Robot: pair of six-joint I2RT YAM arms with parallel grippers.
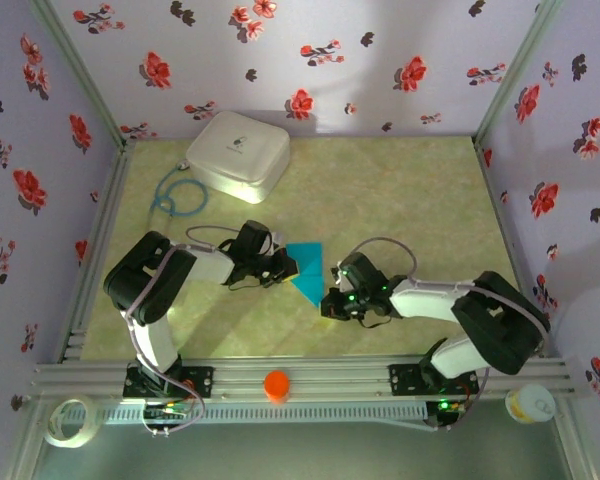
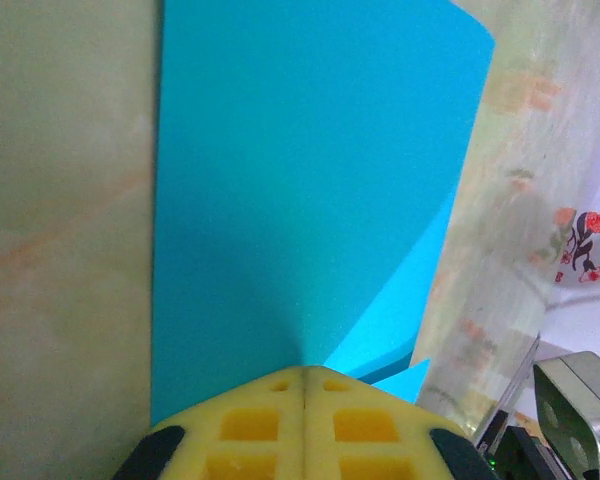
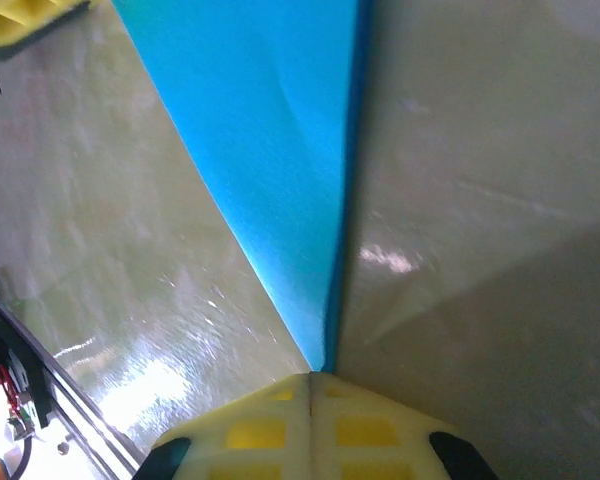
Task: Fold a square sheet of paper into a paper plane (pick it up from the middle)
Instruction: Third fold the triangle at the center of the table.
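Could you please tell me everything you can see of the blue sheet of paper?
The sheet of paper is plain turquoise, thin and unmarked, folded into a tapering wedge with overlapping layers. It rests on the table, wide end towards the far wall, point towards the arms. The shut left pincer pinches its side edge; the shut right pincer pinches its point.

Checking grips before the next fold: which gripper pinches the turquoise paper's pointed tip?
The right gripper: the thin turquoise-blue paper tapers to a point there; the left gripper clamps its broad side.
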